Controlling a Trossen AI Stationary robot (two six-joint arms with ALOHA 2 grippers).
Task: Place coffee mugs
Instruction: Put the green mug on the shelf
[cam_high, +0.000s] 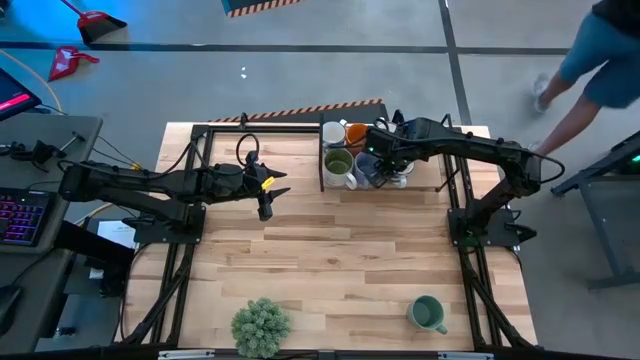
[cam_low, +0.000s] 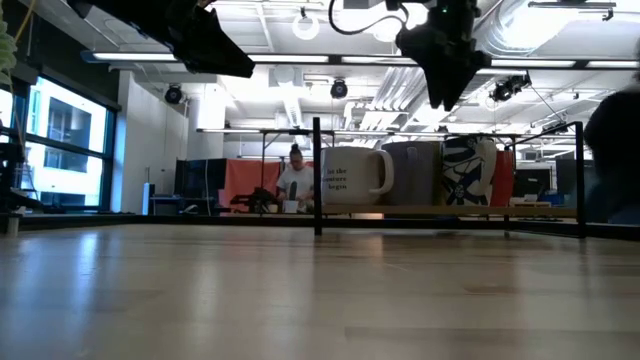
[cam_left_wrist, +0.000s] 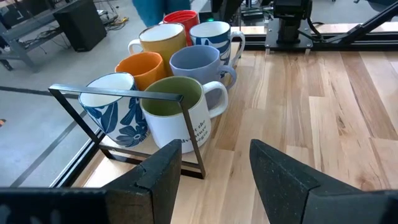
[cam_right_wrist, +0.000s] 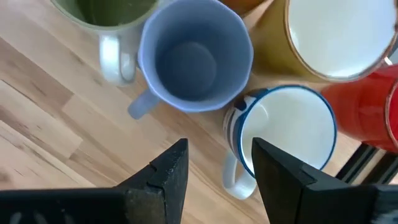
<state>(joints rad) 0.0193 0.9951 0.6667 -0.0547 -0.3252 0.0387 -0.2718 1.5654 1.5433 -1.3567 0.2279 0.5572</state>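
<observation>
Several coffee mugs (cam_high: 352, 152) stand bunched on the table's far middle, inside a black wire frame (cam_left_wrist: 118, 96): a white one with an olive inside (cam_left_wrist: 177, 115), blue-grey (cam_right_wrist: 193, 56), orange (cam_left_wrist: 142, 67), yellow (cam_left_wrist: 163, 40), red (cam_right_wrist: 367, 112), a blue-flowered one (cam_left_wrist: 115, 109) and a white one with a blue rim (cam_right_wrist: 286, 134). One green mug (cam_high: 428, 314) stands alone near the front right. My right gripper (cam_right_wrist: 221, 165) hangs open above the bunch, pointing down, clear of the mugs. My left gripper (cam_left_wrist: 214, 168) waits open to the left of the bunch, above the table.
A bushy potted plant (cam_high: 262, 326) stands at the near edge, left of centre. The wooden tabletop (cam_high: 330, 250) between the bunch and the green mug is bare. A person (cam_high: 590, 60) walks beyond the table's far right corner.
</observation>
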